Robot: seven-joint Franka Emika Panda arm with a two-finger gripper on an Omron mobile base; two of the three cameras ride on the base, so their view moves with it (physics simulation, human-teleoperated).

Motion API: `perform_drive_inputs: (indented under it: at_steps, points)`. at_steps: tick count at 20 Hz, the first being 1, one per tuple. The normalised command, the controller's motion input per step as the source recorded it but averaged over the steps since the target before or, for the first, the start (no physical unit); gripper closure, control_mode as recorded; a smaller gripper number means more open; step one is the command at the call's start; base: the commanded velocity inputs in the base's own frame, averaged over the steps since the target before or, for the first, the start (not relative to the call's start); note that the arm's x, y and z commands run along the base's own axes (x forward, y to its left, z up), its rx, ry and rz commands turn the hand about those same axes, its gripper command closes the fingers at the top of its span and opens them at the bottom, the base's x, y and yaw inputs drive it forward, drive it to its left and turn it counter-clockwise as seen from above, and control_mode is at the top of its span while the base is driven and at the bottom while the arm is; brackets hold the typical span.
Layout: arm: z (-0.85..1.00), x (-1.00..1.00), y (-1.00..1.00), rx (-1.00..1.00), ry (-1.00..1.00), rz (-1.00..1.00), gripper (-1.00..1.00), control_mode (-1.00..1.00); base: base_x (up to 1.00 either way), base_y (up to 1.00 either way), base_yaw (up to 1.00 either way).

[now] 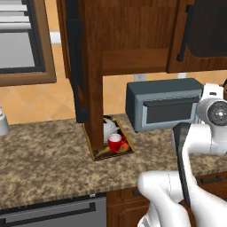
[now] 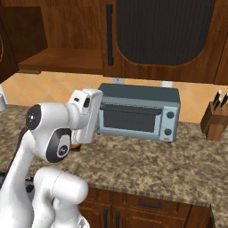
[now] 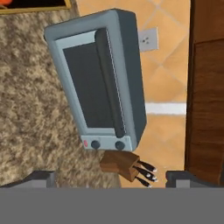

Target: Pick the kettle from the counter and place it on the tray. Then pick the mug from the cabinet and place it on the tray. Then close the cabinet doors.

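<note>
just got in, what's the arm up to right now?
Nothing is held: the gripper is open, facing the toaster oven and knife block. The kettle and red mug already sit on the tray on the counter. A cabinet door still stands open, so closing looks like what's left.

1. The worktop [image 1: 53,150] looks like speckled brown and tan granite, rough-grained.
2. The cabinet [image 1: 128,40] is dark reddish-brown wood with visible grain, matt.
3. The toaster oven [image 2: 138,111] has a smooth grey-blue casing like painted metal.
4. The mug [image 1: 116,142] is glossy red.
5. The knife block [image 2: 215,121] looks wooden.
6. The wall tiles [image 1: 31,99] are smooth orange.
</note>
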Motion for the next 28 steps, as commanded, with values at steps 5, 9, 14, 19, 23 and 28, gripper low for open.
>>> perform_drive_inputs:
  at_steps: [5,9,14,19,23,28]
  points:
    - [-0.06,-0.33,0.39,-0.27,-0.04,-0.13,-1.0,-1.0,0.0,0.0,0.0]
    - [-0.4,-0.37,0.05,-0.4,-0.28,-0.05,-1.0,-1.0,0.0,0.0,0.0]
    - [-0.23,-0.44,0.05,-0.38,-0.26,-0.08,-1.0,-1.0,0.0,0.0,0.0]
    - [-0.55,-0.38,0.0,-0.42,-0.31,-0.02,-1.0,-1.0,0.0,0.0,0.0]
    - [-0.67,-0.34,-0.02,-0.38,-0.28,0.0,-1.0,-1.0,0.0,0.0,0.0]
    - [-0.86,-0.02,-0.23,-0.25,-0.15,0.0,-1.0,-1.0,0.0,0.0,0.0]
